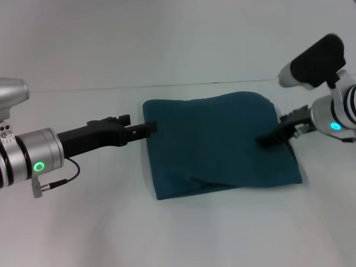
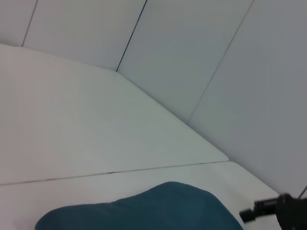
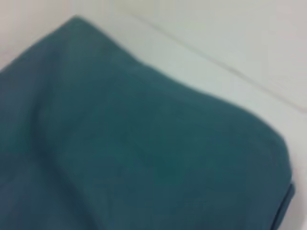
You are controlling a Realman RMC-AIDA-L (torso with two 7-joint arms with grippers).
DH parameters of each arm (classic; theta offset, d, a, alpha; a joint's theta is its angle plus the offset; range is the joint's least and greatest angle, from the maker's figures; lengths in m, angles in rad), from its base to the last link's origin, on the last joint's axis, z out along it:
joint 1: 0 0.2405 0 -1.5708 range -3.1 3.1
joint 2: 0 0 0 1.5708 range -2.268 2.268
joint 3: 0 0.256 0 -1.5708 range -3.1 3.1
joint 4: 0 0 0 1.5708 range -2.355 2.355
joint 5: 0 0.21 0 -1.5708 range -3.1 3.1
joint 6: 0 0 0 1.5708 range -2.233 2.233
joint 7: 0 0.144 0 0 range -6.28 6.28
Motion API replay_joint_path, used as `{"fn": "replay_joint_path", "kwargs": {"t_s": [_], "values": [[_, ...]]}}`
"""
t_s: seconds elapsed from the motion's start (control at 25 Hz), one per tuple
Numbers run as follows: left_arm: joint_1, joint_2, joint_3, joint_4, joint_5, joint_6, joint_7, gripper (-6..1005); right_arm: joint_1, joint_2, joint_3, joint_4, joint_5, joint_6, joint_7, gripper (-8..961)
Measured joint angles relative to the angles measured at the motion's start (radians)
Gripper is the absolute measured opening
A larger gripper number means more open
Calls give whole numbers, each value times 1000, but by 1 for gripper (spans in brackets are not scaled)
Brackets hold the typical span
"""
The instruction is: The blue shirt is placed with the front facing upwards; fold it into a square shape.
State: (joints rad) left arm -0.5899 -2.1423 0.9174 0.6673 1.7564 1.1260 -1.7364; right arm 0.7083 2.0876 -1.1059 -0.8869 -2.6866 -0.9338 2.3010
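Left pincer [image 1: 149, 129]: open, above the left edge of the shirt [image 1: 219, 144] | right pincer [image 1: 267, 139]: on its right side, can't tell if shut | shirt: on table [image 1: 83, 222], folded, nearly square | risk: I might tug it and undo the fold

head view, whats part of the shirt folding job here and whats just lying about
Job:
- shirt, already folded into a rough square
- left end effector, at the shirt's left edge
- right end effector, over the shirt's right side

Lying about:
- nothing loose; only the table beneath and the wall behind
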Motion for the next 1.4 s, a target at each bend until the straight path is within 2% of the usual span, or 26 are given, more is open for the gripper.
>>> {"fn": "replay_joint_path", "kwargs": {"t_s": [0.52,0.68,0.96,1.16,1.4], "values": [[2,0,-8,0,-4,4,0,920,-20,3,-5,-96,235,10,-120,916],[3,2,-32,7,-5,6,0,920,-50,0,4,-117,369,12,-243,916],[8,3,-60,25,-7,3,0,921,-149,-1,58,-116,661,-8,-599,916],[9,3,-78,24,-8,-1,-16,921,-222,-2,157,-99,829,-108,-806,916],[10,3,-79,21,10,-33,-101,921,-278,-4,328,-36,925,-347,-1063,916]]}}
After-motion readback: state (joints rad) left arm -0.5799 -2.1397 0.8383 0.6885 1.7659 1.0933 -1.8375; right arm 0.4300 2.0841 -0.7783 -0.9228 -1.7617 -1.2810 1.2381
